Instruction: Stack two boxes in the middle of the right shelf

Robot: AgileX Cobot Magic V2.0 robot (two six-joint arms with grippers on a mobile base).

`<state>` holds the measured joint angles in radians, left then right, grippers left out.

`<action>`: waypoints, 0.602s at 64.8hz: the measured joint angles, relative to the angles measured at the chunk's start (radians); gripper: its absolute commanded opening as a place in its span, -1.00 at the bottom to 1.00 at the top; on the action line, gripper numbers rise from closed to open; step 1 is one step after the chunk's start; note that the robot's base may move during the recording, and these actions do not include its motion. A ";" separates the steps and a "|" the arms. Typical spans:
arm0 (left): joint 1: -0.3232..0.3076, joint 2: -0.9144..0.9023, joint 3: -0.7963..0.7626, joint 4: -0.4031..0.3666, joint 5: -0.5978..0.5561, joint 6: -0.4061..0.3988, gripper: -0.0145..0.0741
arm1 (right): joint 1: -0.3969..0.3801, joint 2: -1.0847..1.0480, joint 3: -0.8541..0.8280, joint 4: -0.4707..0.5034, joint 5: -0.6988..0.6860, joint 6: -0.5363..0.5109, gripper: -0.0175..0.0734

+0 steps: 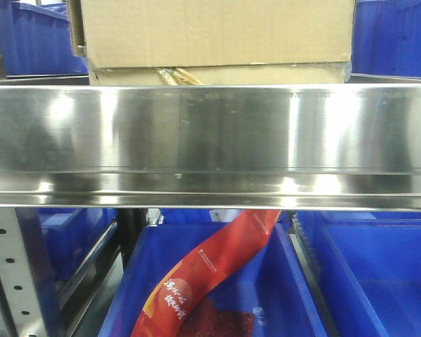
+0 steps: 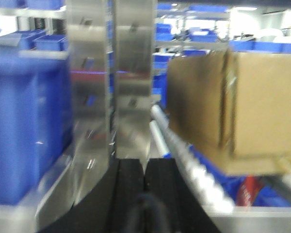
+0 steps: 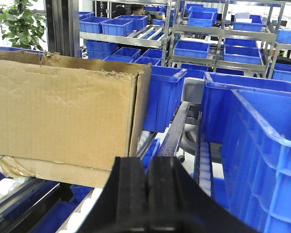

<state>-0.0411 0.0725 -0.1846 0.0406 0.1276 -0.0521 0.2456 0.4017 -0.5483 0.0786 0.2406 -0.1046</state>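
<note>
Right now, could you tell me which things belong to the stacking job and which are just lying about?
Job:
cardboard box
steel shelf

Lying about:
blue bins
red packet
potted plant

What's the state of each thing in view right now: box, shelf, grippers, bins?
Box: open, sitting on the shelf.
Shelf: loaded with the box.
Left gripper: shut, empty.
Right gripper: shut, empty.
Blue bin below: holds a red packet.
</note>
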 measured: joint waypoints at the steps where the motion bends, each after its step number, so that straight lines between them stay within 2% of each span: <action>1: 0.003 -0.010 0.006 -0.003 0.000 0.000 -0.92 | 0.000 0.000 0.000 0.000 0.000 0.000 -0.95; 15: 0.023 -0.066 0.174 -0.011 -0.047 0.002 -0.92 | 0.000 0.000 0.000 0.000 0.000 0.000 -0.95; 39: 0.023 -0.066 0.187 -0.012 -0.079 0.002 -0.92 | 0.000 0.000 0.000 0.000 0.000 0.000 -0.95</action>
<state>-0.0185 0.0062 0.0024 0.0281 0.0486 -0.0497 0.2456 0.4017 -0.5483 0.0786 0.2406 -0.1046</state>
